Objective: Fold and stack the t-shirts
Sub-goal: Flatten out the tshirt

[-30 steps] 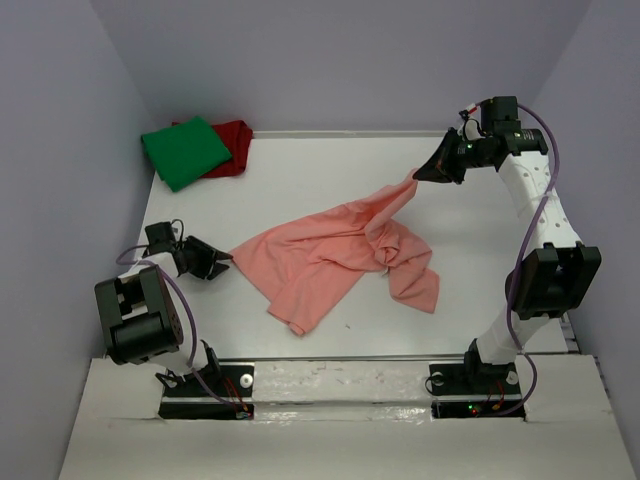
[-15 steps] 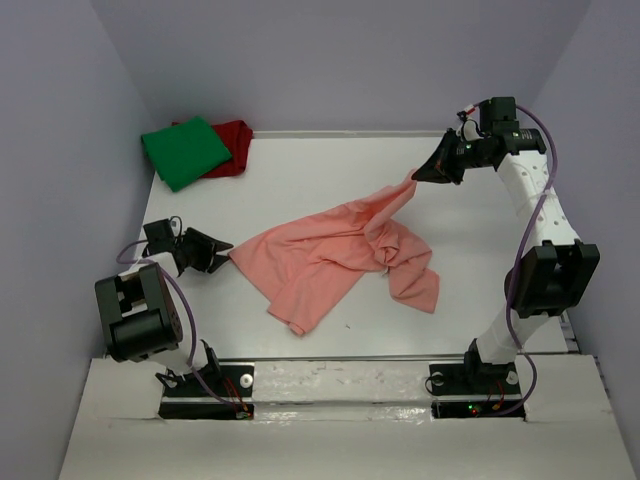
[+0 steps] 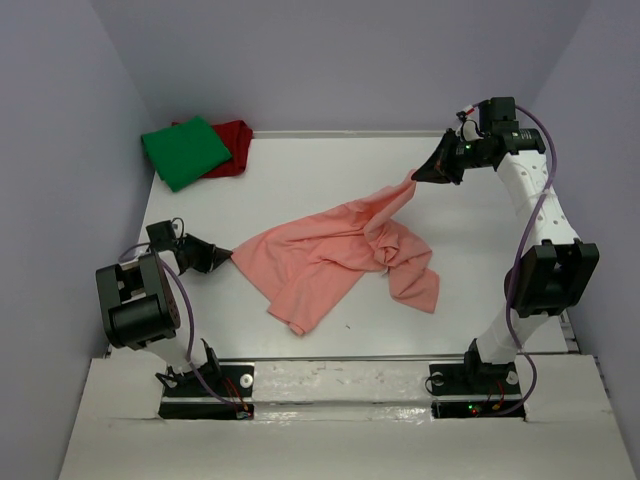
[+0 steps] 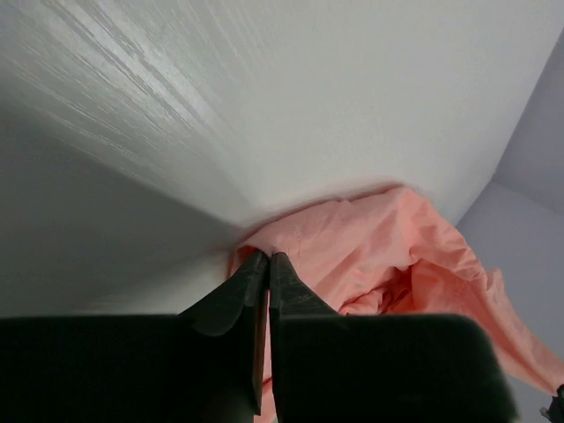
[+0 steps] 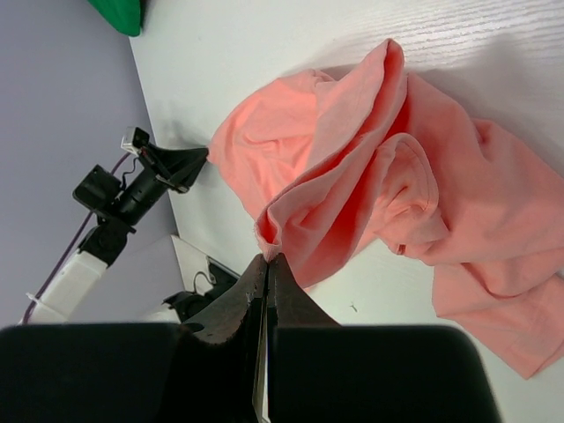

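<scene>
The salmon-pink t-shirt (image 3: 330, 262) lies crumpled and unfolded across the middle of the white bench (image 3: 320, 170), stretched on a diagonal between the 2 arms. The right pincer (image 3: 418, 177) is at the far right of the bench, pressed together on a bunched fold of this shirt. That end is lifted off the surface into a taut ridge, and the right wrist view shows the cloth (image 5: 370, 176) pinched at the fingertips (image 5: 267, 258). The left pincer (image 3: 222, 257) sits low at the shirt's near-left corner. In the left wrist view its fingers (image 4: 268, 257) are drawn almost together, with their tips right on the hem of the pink fabric (image 4: 379, 247). How much cloth lies between them cannot be made out. In the far left corner of the bench, well apart from the pink shirt, the bright green t-shirt (image 3: 185, 150) lies folded on top of the dark red t-shirt (image 3: 236, 140), which shows at its right side.
</scene>
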You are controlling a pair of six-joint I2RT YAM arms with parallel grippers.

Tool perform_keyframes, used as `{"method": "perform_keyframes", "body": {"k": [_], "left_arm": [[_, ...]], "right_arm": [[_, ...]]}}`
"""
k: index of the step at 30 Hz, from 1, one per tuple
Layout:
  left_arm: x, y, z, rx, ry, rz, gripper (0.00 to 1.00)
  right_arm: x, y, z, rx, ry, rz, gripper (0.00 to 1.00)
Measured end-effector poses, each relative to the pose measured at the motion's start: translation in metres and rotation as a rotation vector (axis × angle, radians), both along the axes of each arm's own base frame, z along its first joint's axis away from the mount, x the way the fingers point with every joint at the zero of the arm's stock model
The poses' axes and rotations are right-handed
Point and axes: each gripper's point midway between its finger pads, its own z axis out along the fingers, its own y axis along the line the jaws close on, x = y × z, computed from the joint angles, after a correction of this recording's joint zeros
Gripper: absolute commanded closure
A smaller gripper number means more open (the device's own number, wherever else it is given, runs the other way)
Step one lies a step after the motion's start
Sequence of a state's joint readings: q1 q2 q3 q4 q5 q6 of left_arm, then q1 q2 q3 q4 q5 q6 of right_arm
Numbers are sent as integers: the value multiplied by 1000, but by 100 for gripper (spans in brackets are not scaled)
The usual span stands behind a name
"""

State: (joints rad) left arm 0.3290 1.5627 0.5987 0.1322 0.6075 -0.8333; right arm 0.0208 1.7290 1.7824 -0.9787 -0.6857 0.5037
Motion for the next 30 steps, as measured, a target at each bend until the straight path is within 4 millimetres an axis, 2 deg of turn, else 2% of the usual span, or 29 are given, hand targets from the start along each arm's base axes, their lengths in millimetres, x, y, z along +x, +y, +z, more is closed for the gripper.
{"method": "perform_keyframes", "body": {"k": [8, 11, 13, 19, 21, 22, 24, 30], "left_arm": [[3, 2, 0, 2, 4, 8, 100], [11, 7, 7, 25, -3, 7, 100], [23, 13, 19, 49, -23, 7, 100], [89, 40, 87, 139, -192, 19, 100], [105, 46, 110, 157, -247, 26, 100], [113, 49, 122, 163, -272, 30, 100], [124, 53, 145, 174, -321, 37, 100], [151, 60, 209, 211, -436, 44, 100]], "right_arm": [[0, -1, -3, -2, 5, 0, 100], [1, -4, -4, -8, 1, -7, 100], [5, -8, -5, -9, -1, -17, 100], [47, -34, -8, -10, -22, -73, 100], [70, -44, 0, -10, -65, -94, 100], [75, -46, 5, -9, -81, -98, 100], [87, -51, 20, -6, -134, -106, 100], [117, -59, 97, 80, -339, -119, 100]]}}
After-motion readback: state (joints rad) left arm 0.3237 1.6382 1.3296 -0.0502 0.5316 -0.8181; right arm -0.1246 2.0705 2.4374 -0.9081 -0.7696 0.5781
